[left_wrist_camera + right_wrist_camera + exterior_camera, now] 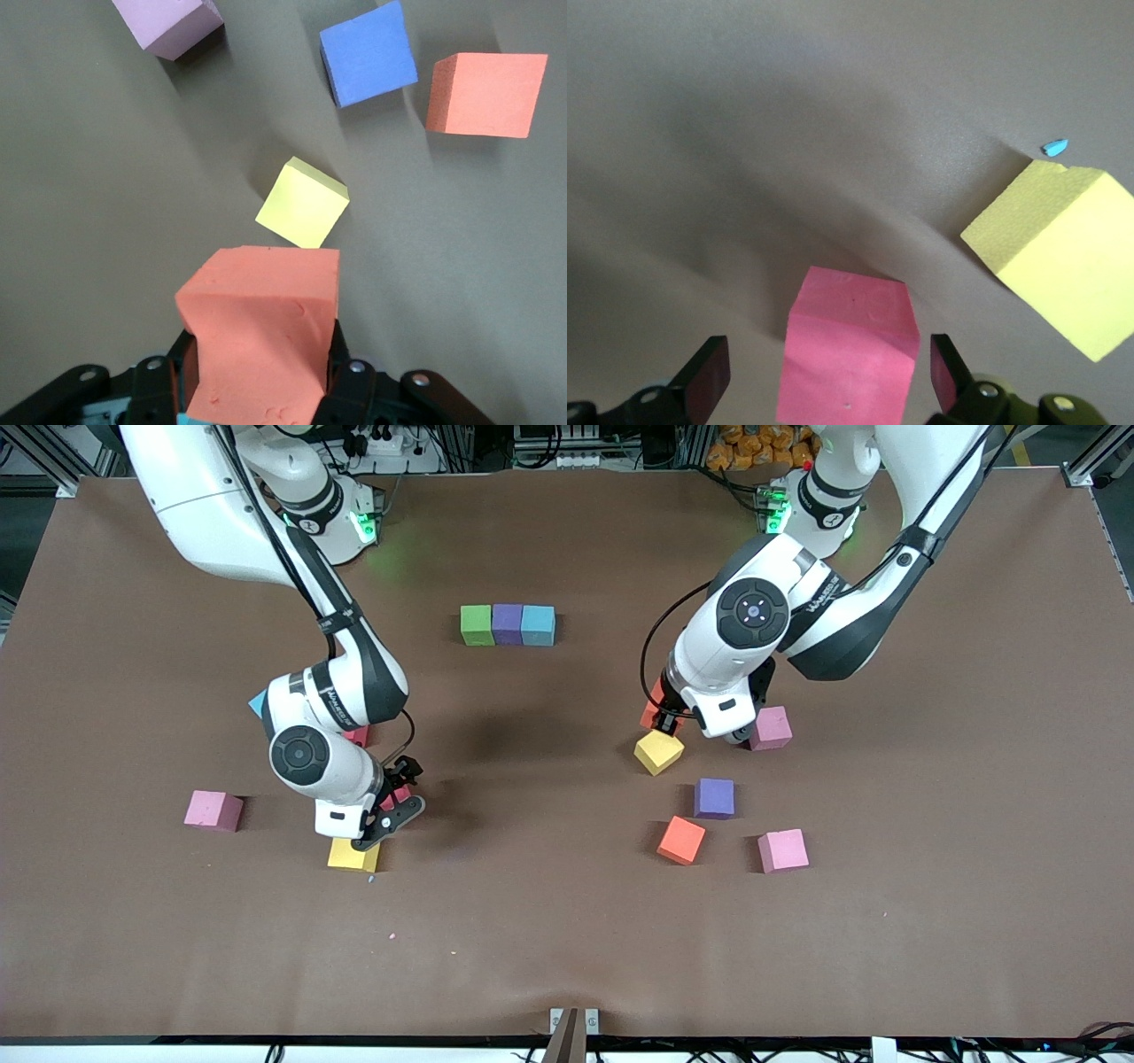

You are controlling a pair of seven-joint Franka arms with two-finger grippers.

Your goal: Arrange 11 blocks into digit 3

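Row started: a green block (476,624), a purple block (507,623) and a light blue block (538,624) sit touching in one line. It is only the first row of the digit 3.
Left gripper (262,372): squeezed on an orange-red block (261,341), over the table nearer the camera than the row.
Right gripper (824,376): fingers wide apart around a pink-red block (846,350), not squeezing yet, nearer the camera than the row.
Loose blocks: yellow block (658,752), purple cube (714,798), orange block (681,840) and pink ones lie nearer the camera than the row.
Still to do: two more rows and two joining blocks, I think.

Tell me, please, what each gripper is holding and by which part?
The left gripper pinches an orange-red block by two facing sides. The right gripper holds nothing, open around a pink block.
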